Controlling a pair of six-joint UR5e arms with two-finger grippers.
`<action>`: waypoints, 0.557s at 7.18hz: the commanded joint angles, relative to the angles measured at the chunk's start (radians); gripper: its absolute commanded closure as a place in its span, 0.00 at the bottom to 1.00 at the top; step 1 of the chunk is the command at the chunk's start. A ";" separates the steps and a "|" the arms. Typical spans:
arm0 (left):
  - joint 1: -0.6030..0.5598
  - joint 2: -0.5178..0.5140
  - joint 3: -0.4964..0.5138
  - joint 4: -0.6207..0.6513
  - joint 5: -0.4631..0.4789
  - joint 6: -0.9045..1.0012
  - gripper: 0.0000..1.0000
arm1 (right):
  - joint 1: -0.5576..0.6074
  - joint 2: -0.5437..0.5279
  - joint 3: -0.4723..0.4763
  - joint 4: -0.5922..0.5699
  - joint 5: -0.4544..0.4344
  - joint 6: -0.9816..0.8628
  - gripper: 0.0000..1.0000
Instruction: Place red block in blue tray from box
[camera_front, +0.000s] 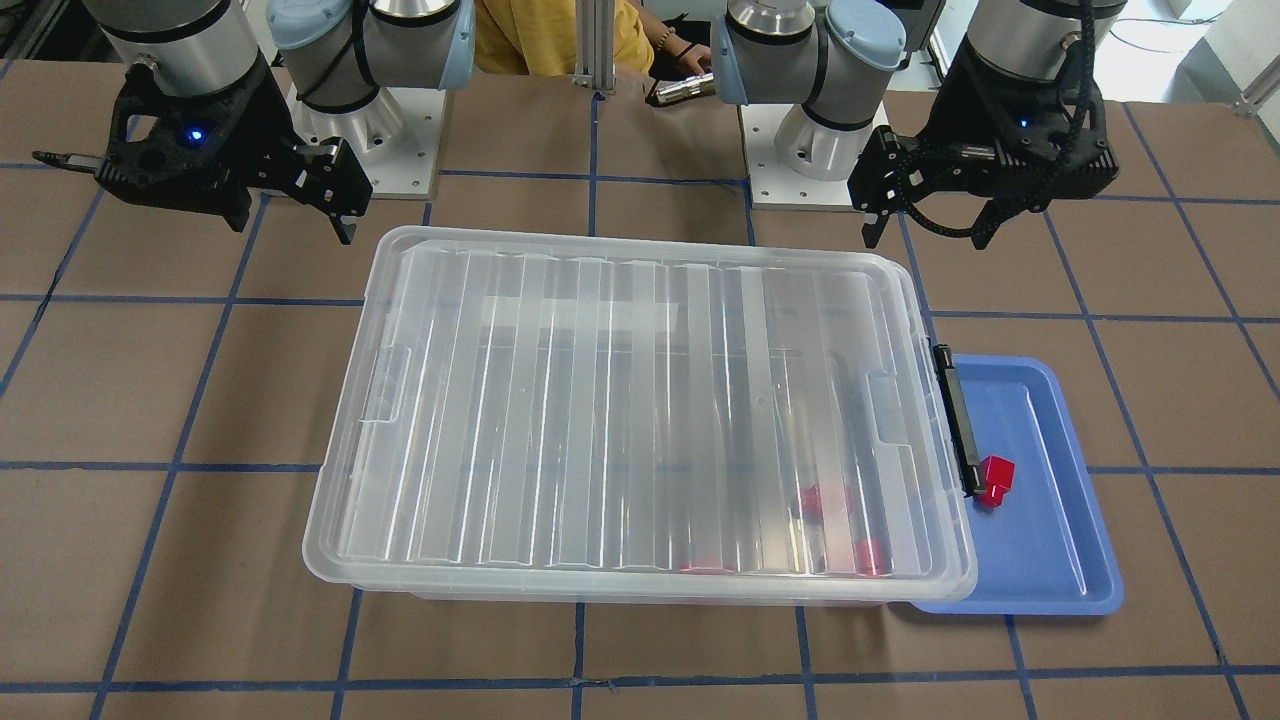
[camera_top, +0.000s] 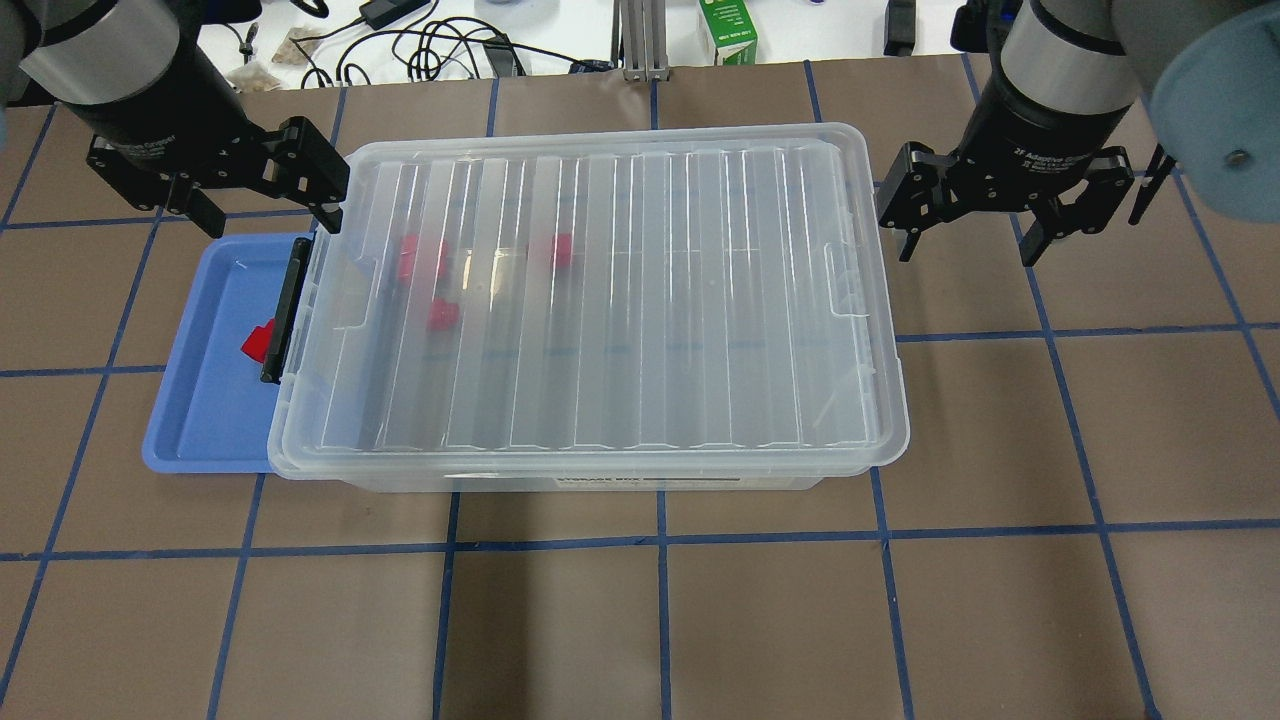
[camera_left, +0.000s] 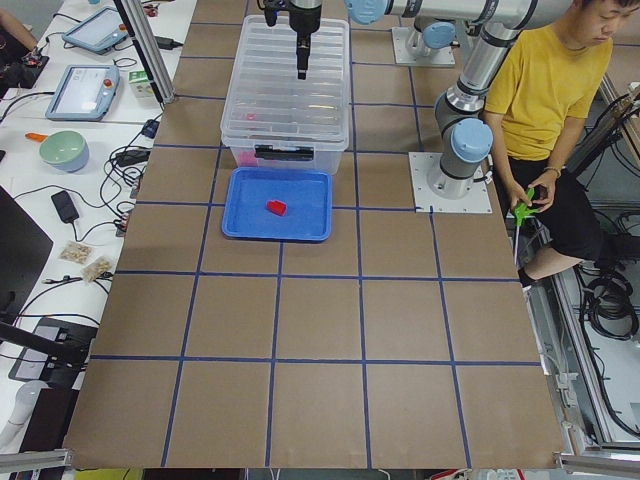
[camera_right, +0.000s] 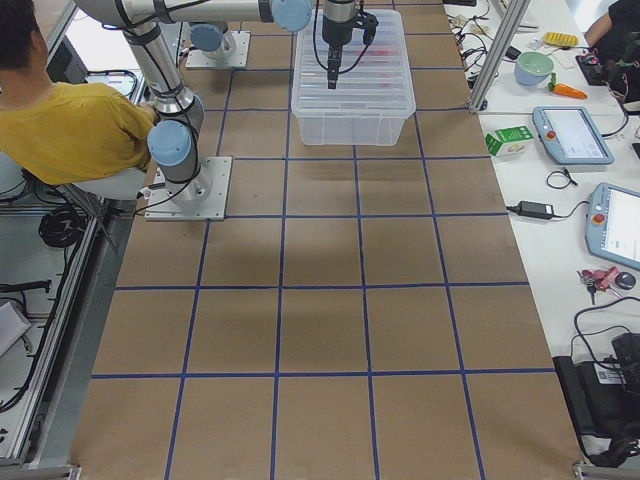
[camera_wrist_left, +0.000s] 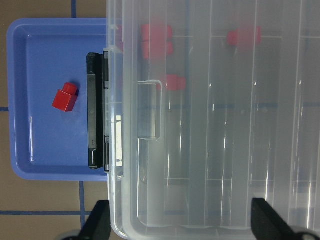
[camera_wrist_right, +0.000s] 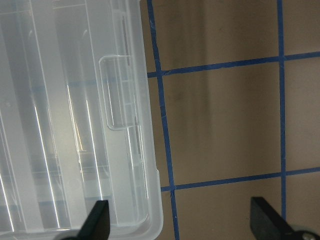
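Note:
The box is a clear bin with its ribbed lid on and a black latch at its left end. Several red blocks show blurred through the lid. The blue tray lies against the latch end, partly under the box's rim. One red block lies in it, also in the left wrist view and the front view. My left gripper hovers open and empty over the box's latch end. My right gripper hovers open and empty beyond the box's other end.
The arm bases stand on the robot's side of the box. A person in a yellow shirt sits by them. A side bench holds tablets, a bowl and cables. A green carton stands past the far edge.

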 joint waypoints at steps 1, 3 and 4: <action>-0.002 0.007 -0.012 -0.003 0.000 0.003 0.00 | -0.007 0.008 0.004 -0.003 0.011 -0.002 0.00; -0.003 0.001 -0.013 0.000 -0.002 -0.003 0.00 | -0.007 0.002 0.003 -0.001 0.003 -0.002 0.00; -0.003 -0.001 -0.015 0.002 -0.002 -0.011 0.00 | -0.007 0.002 0.003 -0.001 0.002 -0.002 0.00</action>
